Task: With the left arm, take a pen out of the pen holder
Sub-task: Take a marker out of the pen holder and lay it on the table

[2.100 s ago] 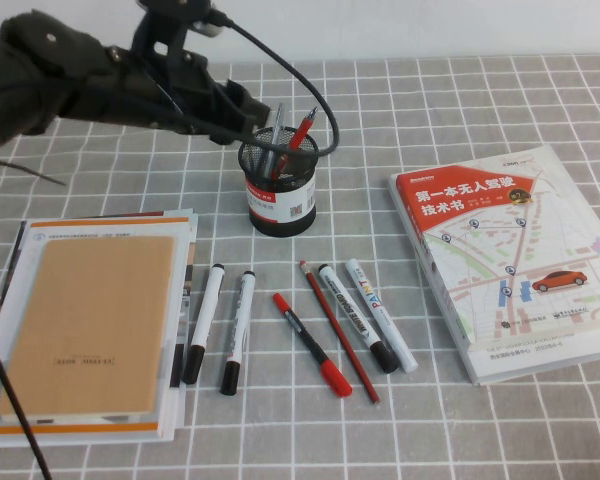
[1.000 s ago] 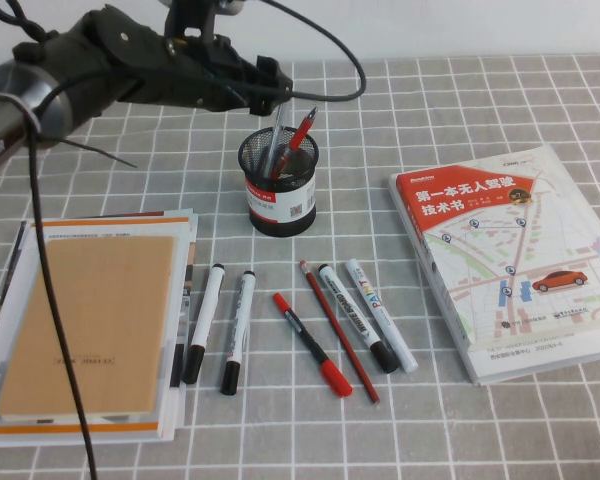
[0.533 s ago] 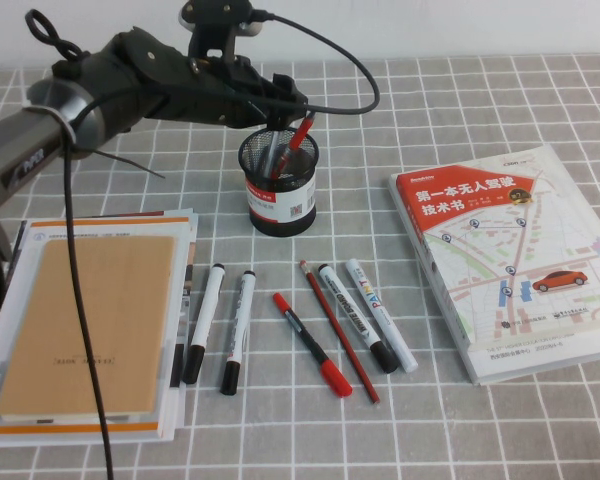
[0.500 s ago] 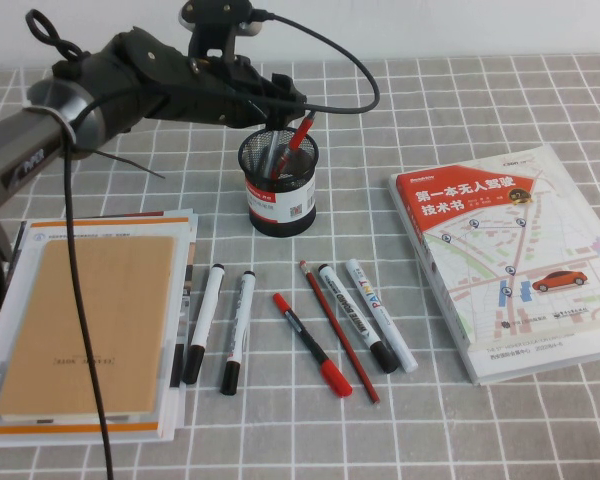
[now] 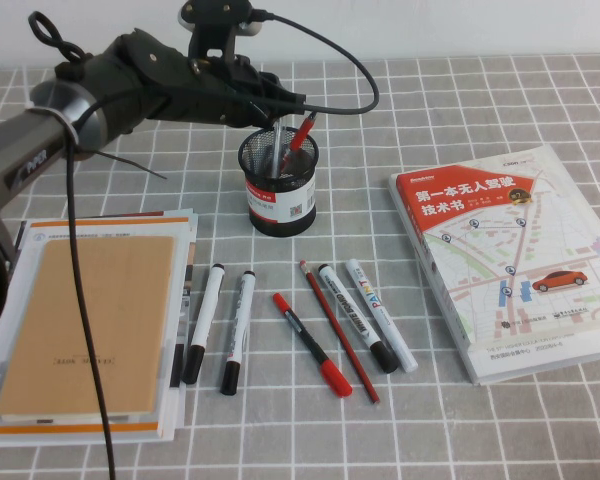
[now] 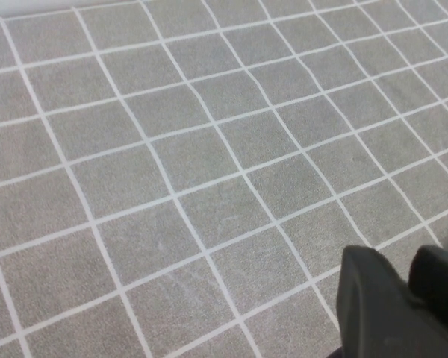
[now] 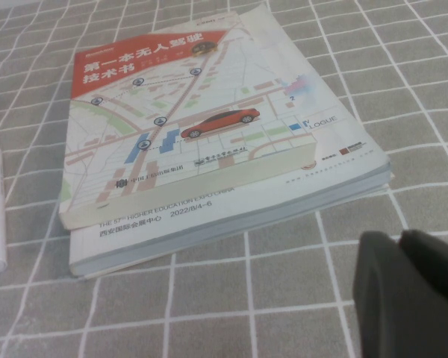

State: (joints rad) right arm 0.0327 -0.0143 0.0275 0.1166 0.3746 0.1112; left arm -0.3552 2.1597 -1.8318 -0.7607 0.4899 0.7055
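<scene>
At 9 o'clock on the grey checked cloth-covered bench (image 5: pixel 430 100) lies a tan-covered notebook stack (image 5: pixel 90 320), well clear of the work. Above it the black left arm stretches in from 10 o'clock, and the left end effector (image 5: pixel 292 100) hangs directly over the black wire-mesh cylindrical pen holder (image 5: pixel 278 200), which stands just left of the bench's centre. Its fingers (image 6: pixel 373 298) are drawn narrow, with only a slit between them. In the high view they meet the top of the slim silver-grey pen (image 5: pixel 276 145) and, by the look of it, pinch that pen. The pen stands in the holder with its long axis close to upright, its lower end deep in the mesh, at 6 o'clock from the fingertips. A lift should therefore run straight up along that axis. A red pen (image 5: pixel 300 132) shares the holder just beside it, leaning toward 1 o'clock, and might be dragged along. Loose markers (image 5: pixel 330 320) lie at 6 o'clock of the holder. At 3 o'clock rests a red-and-white paperback book (image 5: pixel 510 260). The right end effector (image 7: pixel 400 246), out of the high view, hovers near that book's corner with fingers pressed together, much farther from the holder than the left.
</scene>
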